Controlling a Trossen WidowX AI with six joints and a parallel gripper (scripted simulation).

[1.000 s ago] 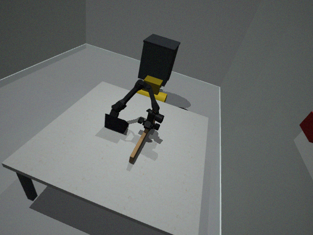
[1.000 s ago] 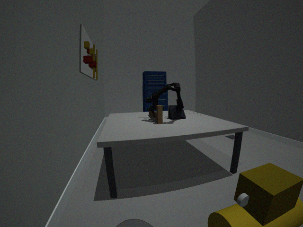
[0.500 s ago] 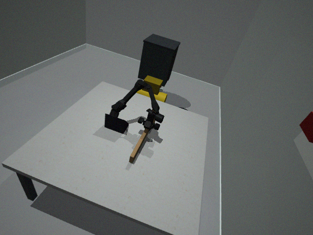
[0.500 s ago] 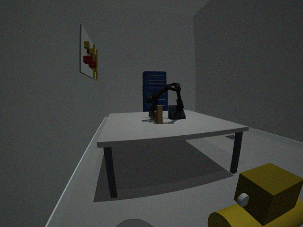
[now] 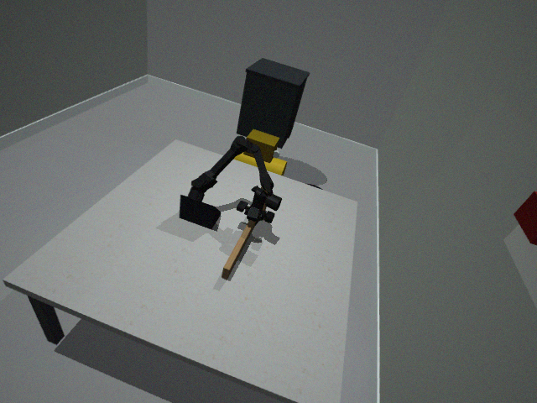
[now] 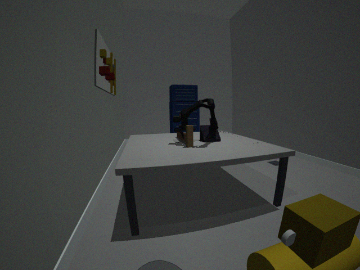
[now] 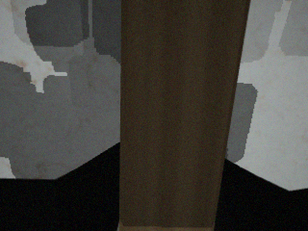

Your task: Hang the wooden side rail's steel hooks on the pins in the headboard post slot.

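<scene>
The wooden side rail (image 5: 237, 251) (image 6: 179, 135) (image 7: 178, 72) runs from under the gripper toward the front of the top view. Its far end is low at the table; whether it touches is hard to tell. My gripper (image 5: 252, 220) (image 7: 159, 148) is shut on the rail near its post end, with a black finger on each side in the wrist view. The headboard post (image 6: 189, 136) stands upright in the exterior view, just in front of the gripper and the rail's near end. The arm mostly hides it in the top view. The hooks, pins and slot cannot be made out.
The table (image 5: 130, 277) (image 6: 151, 153) carries the arm's black base (image 5: 197, 212) (image 6: 207, 135), left of the rail in the top view. A yellow object (image 5: 262, 145) (image 6: 319, 229) and a dark cabinet (image 5: 273, 102) are beyond the table's back edge. A blue cabinet (image 6: 183, 95) stands behind the table in the exterior view.
</scene>
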